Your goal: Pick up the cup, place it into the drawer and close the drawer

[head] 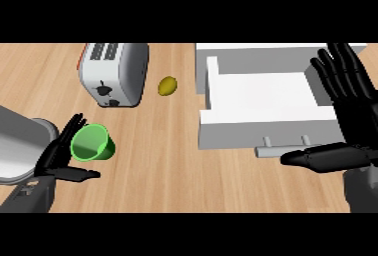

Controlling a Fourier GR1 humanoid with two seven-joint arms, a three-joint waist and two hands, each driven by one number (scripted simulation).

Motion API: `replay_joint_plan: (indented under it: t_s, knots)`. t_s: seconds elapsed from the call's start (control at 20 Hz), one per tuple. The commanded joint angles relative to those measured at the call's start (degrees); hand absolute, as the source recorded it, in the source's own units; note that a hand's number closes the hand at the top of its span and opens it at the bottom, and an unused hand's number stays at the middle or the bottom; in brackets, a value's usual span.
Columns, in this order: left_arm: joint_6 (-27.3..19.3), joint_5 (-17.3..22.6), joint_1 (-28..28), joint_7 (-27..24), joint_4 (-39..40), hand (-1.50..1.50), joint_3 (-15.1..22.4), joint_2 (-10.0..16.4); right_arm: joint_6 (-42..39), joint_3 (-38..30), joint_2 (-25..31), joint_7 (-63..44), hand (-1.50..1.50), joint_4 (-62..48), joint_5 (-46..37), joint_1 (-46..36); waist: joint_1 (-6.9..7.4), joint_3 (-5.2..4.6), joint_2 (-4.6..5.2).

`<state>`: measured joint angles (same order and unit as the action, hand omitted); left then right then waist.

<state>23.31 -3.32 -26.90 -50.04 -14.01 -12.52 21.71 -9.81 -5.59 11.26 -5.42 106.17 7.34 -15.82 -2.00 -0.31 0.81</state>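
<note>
At the left of the wooden bench, low in the head view: a green cup, upright, mouth turned up. Long axis upright, a little slanted only by the camera's view. Close against its left rim, the left robot hand: open, fingers nearly straight alongside the rim, thumb stretched out just below the cup, not curled round it. Cannot tell whether resting on the bench or raised a little off it. Lies directly right of that palm, so plainly the nearer hand for the pick; by this pose, a matter of closing fingers and thumb across the cup's wall.

Well apart, across the bench to the right: the white drawer, pulled out, inside bare, its bar handle facing the robot. Over the drawer's right side, the right robot hand, open too, fingers straight and pointing away, thumb out to the left just beside the handle, holding nothing. Possibly placed for the closing push, though only a guess.

Farther back on the left, a white and grey toaster; between it and the drawer, a lemon. Neither on the straight line from cup to drawer. Flat, pale wood grain all across; at the left edge, a large grey-white object with a round rim; nothing else of the room in view.
</note>
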Motion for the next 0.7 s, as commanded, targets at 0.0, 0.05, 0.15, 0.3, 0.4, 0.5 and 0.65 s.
replay_joint_plan:
  t_s: [0.0,0.05,0.15,0.3,0.4,0.5,0.65]
  knots:
    - [3.4,-0.8,-0.9,-6.8,2.1,-1.5,0.3,-1.6,1.7,0.8,-0.8,-0.3,-1.5,-3.1,-1.9,-3.5,0.27,-0.06,0.25]
    - [3.0,-1.7,1.3,-9.5,2.2,-1.5,1.0,-1.2,0.1,-0.1,0.4,-1.8,-1.5,1.3,0.3,-0.3,-0.1,-0.02,-0.04]
    - [3.4,-1.5,0.7,-9.6,2.7,-1.5,0.8,-1.5,0.7,1.2,-0.6,-2.2,-1.5,1.5,-0.5,-0.2,-0.19,-0.05,0.01]
    - [2.7,-1.0,-3.6,-6.5,3.1,-1.5,0.3,-2.5,1.2,1.3,-0.5,-2.7,-1.5,1.6,-1.0,-1.4,-0.63,-0.06,0.11]
    - [2.5,-2.0,-1.1,-9.1,3.8,-1.5,1.1,-3.2,0.2,0.7,-0.2,-1.6,-1.5,0.7,-0.3,-0.8,-0.71,-0.11,0.33]
    - [2.7,-2.2,-2.2,-9.9,3.0,-1.5,1.4,-4.0,2.0,1.7,-1.0,-2.1,-1.5,-1.0,-2.5,-3.3,-0.13,-0.09,0.29]
    - [5.0,-1.1,-3.2,-8.0,4.3,-1.5,0.4,-3.2,0.6,0.5,0.0,-3.5,-1.5,1.7,-0.1,-1.6,-0.62,-0.06,0.12]
